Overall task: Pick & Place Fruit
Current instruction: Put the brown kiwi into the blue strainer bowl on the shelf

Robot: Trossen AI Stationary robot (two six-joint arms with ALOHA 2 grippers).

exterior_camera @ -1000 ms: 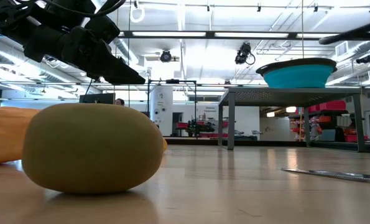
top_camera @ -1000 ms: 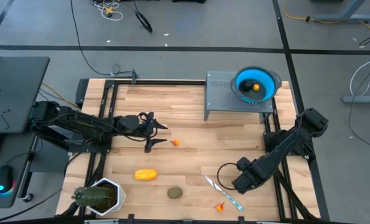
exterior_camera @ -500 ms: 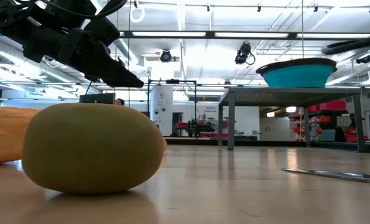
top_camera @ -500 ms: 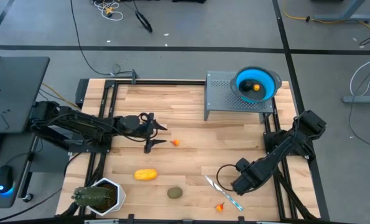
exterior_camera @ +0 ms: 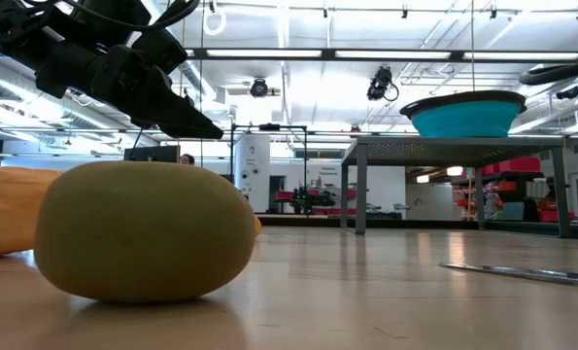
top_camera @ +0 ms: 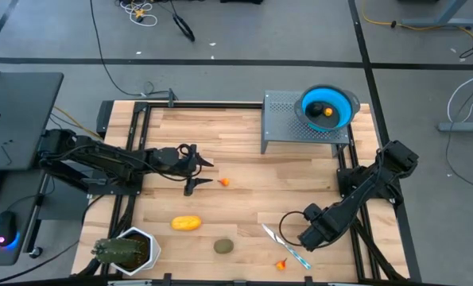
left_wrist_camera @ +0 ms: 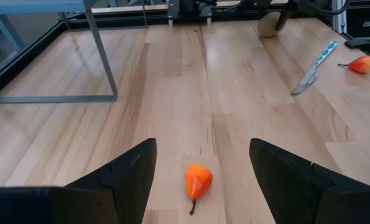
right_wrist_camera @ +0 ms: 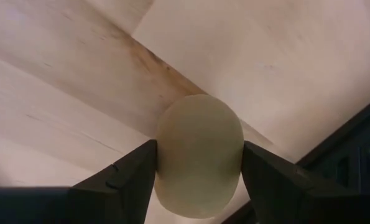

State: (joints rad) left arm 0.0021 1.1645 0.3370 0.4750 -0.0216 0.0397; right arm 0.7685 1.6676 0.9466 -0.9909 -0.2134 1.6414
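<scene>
Two dark arms over a pale planked wooden table (top_camera: pixel 244 143) strewn with small fruit.

High view: left gripper (top_camera: pixel 207 173) spread wide at 9 o'clock, tiny orange-red bit (top_camera: pixel 225 182) just past its tips; right gripper (top_camera: pixel 308 236) low at 4 o'clock; yellow oblong fruit (top_camera: pixel 185 223) at 7, olive-brown roundish fruit (top_camera: pixel 223 246) at 6; black ball (top_camera: pixel 319 106) and orange piece (top_camera: pixel 328 113) inside blue bowl (top_camera: pixel 346 101) on perforated metal stand (top_camera: pixel 281 119) at 1. Low view: matte olive fruit (exterior_camera: pixel 143 231) looming close, smooth egg-shaped. Left wrist view: glossy pear-shaped orange bit (left_wrist_camera: pixel 198 180) between parted fingers (left_wrist_camera: pixel 132 171), untouched. Right wrist view: fingers (right_wrist_camera: pixel 135 171) clamped on a pale olive, rounded fruit (right_wrist_camera: pixel 199 152) above the wood.
</scene>
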